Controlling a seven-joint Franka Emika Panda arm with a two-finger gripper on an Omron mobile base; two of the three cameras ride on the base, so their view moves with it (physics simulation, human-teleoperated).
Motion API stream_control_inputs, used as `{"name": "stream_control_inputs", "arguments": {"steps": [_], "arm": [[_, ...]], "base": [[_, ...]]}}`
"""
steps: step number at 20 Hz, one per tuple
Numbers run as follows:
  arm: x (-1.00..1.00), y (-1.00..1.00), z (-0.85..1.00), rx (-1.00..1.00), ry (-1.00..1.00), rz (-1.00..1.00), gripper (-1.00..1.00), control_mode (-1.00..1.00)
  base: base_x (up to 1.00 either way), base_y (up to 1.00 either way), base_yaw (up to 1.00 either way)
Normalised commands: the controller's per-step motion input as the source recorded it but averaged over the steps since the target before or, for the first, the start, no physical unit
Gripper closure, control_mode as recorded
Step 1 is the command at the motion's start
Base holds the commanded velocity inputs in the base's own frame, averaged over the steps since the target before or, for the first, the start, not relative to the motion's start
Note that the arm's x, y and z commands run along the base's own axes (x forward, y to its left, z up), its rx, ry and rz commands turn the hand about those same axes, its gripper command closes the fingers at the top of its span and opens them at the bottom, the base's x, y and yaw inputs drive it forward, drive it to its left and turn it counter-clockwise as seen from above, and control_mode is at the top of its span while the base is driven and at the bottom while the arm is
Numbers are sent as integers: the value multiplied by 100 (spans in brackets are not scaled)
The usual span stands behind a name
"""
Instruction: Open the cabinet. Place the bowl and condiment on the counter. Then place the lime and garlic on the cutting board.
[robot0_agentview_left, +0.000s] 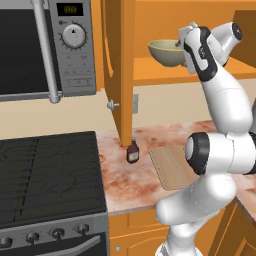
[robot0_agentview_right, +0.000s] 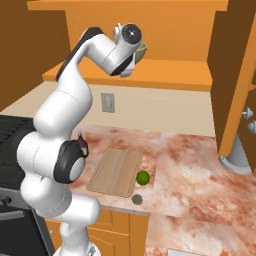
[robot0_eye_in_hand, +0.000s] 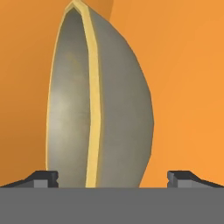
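Even, bright rendered light, soft shadows, no glare, slightly soft low-resolution edges.

A microwave (robot0_agentview_left: 47, 47) with a long bar handle (robot0_agentview_left: 46, 50) and a round dial (robot0_agentview_left: 74, 36) is mounted at the upper left. Below it a black stove top (robot0_agentview_left: 50, 175) is seen — knobs (robot0_agentview_left: 57, 233) along its front. A wall outlet (robot0_agentview_right: 107, 102) is set behind; a grey base (robot0_agentview_right: 236, 157), possibly a faucet's, is glimpsed at right.

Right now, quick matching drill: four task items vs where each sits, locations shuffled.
Items:
1 bowl
2 condiment
3 lime
4 garlic

Places:
A counter, just right of the cutting board
B cabinet shelf, in front of the open end effector
C counter, near its front edge
D counter, below the open cabinet door

Pairs: 1-B, 2-D, 3-A, 4-C
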Motion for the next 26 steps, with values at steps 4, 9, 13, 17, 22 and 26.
{"name": "stream_control_inputs", "arguments": {"steps": [4, 9, 13, 17, 22, 26], "arm": [[16, 0, -2, 0, 0, 1, -100, -100], [15, 0, -6, 0, 0, 1, -100, -100], [11, 0, -8, 0, 0, 1, -100, -100], [9, 0, -13, 0, 0, 2, -100, -100], [6, 0, -13, -2, 0, 3, -100, -100], [2, 0, -18, -9, 0, 2, -100, -100]], "base": [[0, 0, 0], [0, 0, 0], [0, 0, 0], [0, 0, 0], [0, 0, 0], [0, 0, 0]]}}
